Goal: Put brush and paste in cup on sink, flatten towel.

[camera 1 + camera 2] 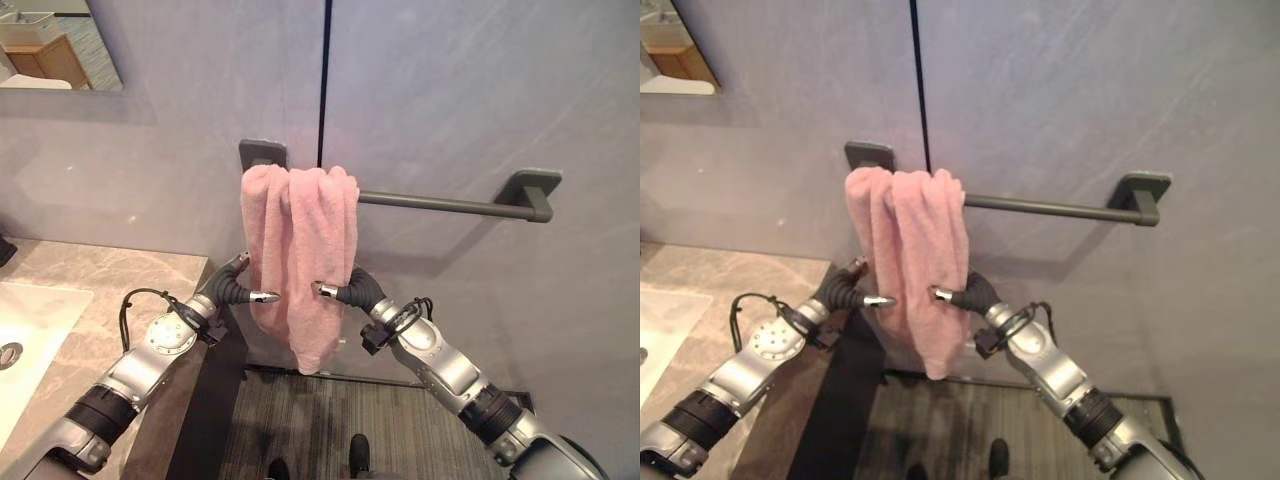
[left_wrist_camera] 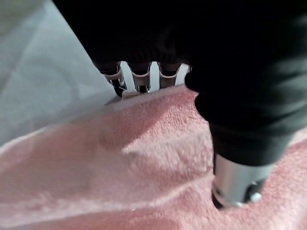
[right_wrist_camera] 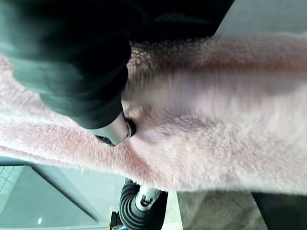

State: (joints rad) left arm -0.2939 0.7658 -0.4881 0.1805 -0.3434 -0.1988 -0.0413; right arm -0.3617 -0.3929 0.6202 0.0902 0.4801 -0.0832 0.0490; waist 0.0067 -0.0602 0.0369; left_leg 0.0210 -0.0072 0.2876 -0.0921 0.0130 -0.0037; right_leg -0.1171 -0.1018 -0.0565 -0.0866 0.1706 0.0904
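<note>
On the dark wall rail [image 1: 440, 204], a pink towel [image 1: 298, 250] hangs bunched at its left end. Both hands reach its lower half from either side: the left hand [image 1: 232, 285] and right hand [image 1: 352, 291] are each closing on the cloth, thumb in front, fingers behind. Left of them sits the stone counter [image 1: 90, 275] with a white basin [image 1: 30, 320].

Even, soft indoor light; towel [image 1: 298, 255] casts faint wall shadow; wrist views blurred, perhaps motion.
</note>
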